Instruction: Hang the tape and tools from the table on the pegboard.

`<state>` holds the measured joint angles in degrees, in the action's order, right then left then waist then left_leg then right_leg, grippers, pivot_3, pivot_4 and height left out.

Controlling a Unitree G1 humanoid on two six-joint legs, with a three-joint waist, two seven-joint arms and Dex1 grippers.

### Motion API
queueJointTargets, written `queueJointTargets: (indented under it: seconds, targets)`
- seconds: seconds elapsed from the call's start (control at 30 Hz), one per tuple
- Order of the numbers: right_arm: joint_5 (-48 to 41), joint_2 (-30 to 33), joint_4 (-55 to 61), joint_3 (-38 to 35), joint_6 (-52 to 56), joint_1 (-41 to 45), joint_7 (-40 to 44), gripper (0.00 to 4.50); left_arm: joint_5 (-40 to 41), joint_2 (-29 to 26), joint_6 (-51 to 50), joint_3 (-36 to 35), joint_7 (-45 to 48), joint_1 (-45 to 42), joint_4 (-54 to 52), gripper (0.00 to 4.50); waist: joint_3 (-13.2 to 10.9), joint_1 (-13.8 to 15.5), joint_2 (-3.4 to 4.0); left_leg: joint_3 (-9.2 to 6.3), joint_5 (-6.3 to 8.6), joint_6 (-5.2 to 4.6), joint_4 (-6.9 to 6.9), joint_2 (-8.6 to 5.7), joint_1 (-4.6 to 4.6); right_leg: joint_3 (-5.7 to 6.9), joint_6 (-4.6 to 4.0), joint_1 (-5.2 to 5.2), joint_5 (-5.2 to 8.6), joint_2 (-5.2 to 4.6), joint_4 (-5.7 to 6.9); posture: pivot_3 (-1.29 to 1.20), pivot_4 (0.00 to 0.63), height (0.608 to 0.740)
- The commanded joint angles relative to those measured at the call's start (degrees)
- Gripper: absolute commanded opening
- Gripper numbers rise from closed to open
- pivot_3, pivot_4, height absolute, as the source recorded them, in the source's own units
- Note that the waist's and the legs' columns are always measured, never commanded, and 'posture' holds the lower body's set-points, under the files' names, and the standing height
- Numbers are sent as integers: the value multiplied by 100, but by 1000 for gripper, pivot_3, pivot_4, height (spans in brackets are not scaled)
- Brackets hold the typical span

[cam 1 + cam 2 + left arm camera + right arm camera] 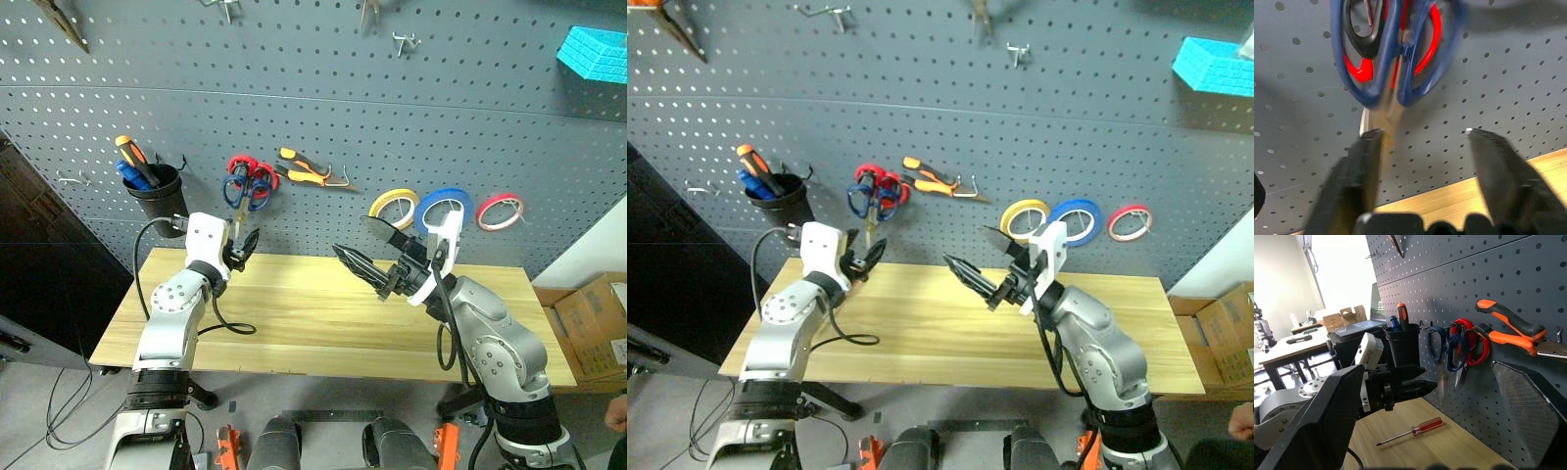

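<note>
The dark blue-handled scissors (240, 191) hang on the pegboard (323, 98) in front of red-handled scissors (257, 172). My left gripper (245, 243) is open just below them, and the blades (1387, 115) hang down close to one of its fingers (1364, 161). The orange-and-black pliers (304, 172) hang to the right of the scissors. The blue tape ring (443, 211) hangs between a yellow ring (394, 207) and a red ring (500, 211). A red-handled screwdriver (1415, 429) lies on the table (313, 323). My right gripper (351, 235) is open and holds nothing above the table's middle.
A black cup (157, 193) with an orange-and-black screwdriver hangs at the pegboard's left. A turquoise bin (594, 51) sits at the upper right, and bare hooks (404, 41) sit higher up. Cardboard boxes (593, 323) stand beyond the table's right end.
</note>
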<state>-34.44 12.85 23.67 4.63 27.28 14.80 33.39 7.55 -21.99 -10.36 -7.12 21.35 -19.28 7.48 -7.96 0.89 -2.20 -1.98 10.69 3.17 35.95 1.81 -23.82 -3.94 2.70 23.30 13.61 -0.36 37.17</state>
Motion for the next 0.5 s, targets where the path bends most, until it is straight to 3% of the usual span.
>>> queueJointTargets:
  seconds: [0.03,0.23,0.37,0.5]
  targets:
    - [-16,46,263,-35,-71,31,-24,4500,2,13,49,-71,-97,57,-209,4440,0,-6,0,0,0,0,0,0,0,0,0,0,0,0,0,64,101,740]
    - [126,242,389,102,17,-139,-22,4500,52,6,-403,-191,-285,700,-619,4477,-4,-78,3,1,1,0,-5,1,0,-3,0,1,1,-1,-4,61,115,740]
    - [1068,732,246,801,276,-190,-208,4500,-74,-100,-806,-370,-588,1194,-700,4477,-15,-102,12,1,1,0,-5,3,2,-2,-3,2,3,-1,-3,66,141,740]
    - [1529,603,-16,1411,668,203,-446,4500,-90,-371,-1103,-466,-544,1120,-305,4477,-76,-101,25,1,1,0,-4,7,4,0,-9,12,3,-4,1,75,177,740]
